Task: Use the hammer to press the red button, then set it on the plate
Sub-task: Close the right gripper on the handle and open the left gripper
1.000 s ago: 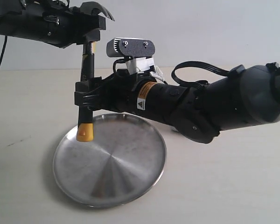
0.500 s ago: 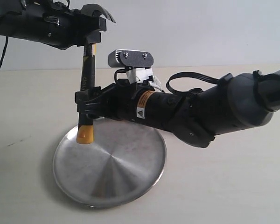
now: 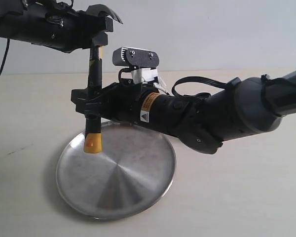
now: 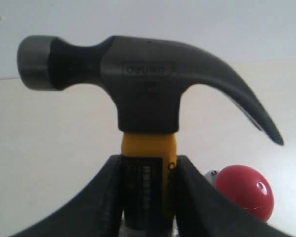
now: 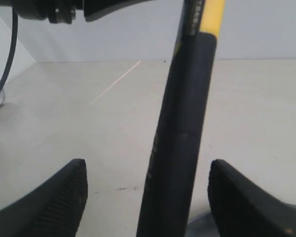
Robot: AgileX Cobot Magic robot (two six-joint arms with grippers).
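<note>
Up over the plate [image 3: 123, 182], at its far-left rim, your left gripper [image 4: 149, 162] is pinching the hammer [image 4: 143, 74] at the yellow neck just under the head. Both fingers [image 4: 101, 197] are pressed onto it.

Your right gripper [image 5: 147, 168] is spread. Its fingers [image 5: 54, 197] straddle the black grip lower down the handle, with a gap showing on each side, so no contact there. From the exterior view it wraps the handle about midway, reaching in from the right side of the counter [image 3: 237, 197].

The hammer hangs nearly upright, head up, with the claw pointing toward the counter's right side. Its yellow butt end sits over the plate's far-left part, and you cannot tell whether they touch.

The plate lies flat toward the counter's near-left part, well in from the far edge, and the right arm crosses over its far rim.

The red button [image 4: 246, 192] shows only in the left wrist view. It is on the counter past the hammer, on the claw side, with its base mostly hidden behind a finger. In the exterior view it is out of sight.
</note>
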